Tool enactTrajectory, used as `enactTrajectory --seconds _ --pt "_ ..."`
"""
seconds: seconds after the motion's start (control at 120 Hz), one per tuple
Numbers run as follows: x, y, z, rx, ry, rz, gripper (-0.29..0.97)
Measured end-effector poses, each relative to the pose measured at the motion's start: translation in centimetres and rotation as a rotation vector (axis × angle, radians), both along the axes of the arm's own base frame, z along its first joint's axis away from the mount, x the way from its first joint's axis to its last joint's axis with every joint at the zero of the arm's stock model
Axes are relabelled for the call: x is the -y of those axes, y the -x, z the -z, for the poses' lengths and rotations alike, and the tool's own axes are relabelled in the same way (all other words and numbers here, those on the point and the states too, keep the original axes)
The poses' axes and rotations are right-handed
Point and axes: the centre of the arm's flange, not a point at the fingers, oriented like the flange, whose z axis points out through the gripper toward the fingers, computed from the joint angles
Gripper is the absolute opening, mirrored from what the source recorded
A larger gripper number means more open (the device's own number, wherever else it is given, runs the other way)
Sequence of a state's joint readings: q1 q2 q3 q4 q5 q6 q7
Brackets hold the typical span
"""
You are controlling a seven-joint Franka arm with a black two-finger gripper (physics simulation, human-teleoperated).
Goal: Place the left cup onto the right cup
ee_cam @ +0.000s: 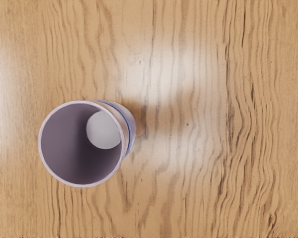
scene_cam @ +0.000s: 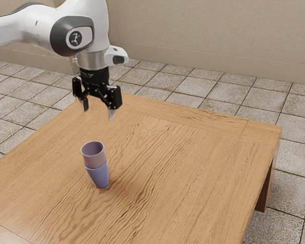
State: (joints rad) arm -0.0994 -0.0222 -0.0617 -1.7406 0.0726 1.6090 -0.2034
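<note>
On the tabletop (scene_cam: 193,168), away from its edges, the mauve cup (scene_cam: 92,151) sat nested in the blue cup (scene_cam: 98,177); jaws hung apart above.

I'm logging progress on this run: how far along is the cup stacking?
Done: the purple cup sits nested in the top of the blue cup, and the pair stands on the table. In hand: nothing, as the gripper hangs open and empty above the stack, apart from it. Left: nothing visible for the placing itself; the stack looks complete.
</note>
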Motion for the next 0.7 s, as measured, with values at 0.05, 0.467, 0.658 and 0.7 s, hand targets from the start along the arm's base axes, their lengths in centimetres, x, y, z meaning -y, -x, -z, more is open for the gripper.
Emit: enactTrajectory --seconds 0.05,0.467,0.658,0.7 --pt "-0.1 0.0 -0.7 0.001 0.001 0.003 0.67" --pt "-2.8 -0.2 -3.0 -0.022 0.012 -0.011 0.68" --pt "-4.3 -0.3 -3.5 -0.022 0.012 -0.020 0.68" --pt "-4.6 -0.3 -3.6 -0.021 0.013 -0.021 0.68"
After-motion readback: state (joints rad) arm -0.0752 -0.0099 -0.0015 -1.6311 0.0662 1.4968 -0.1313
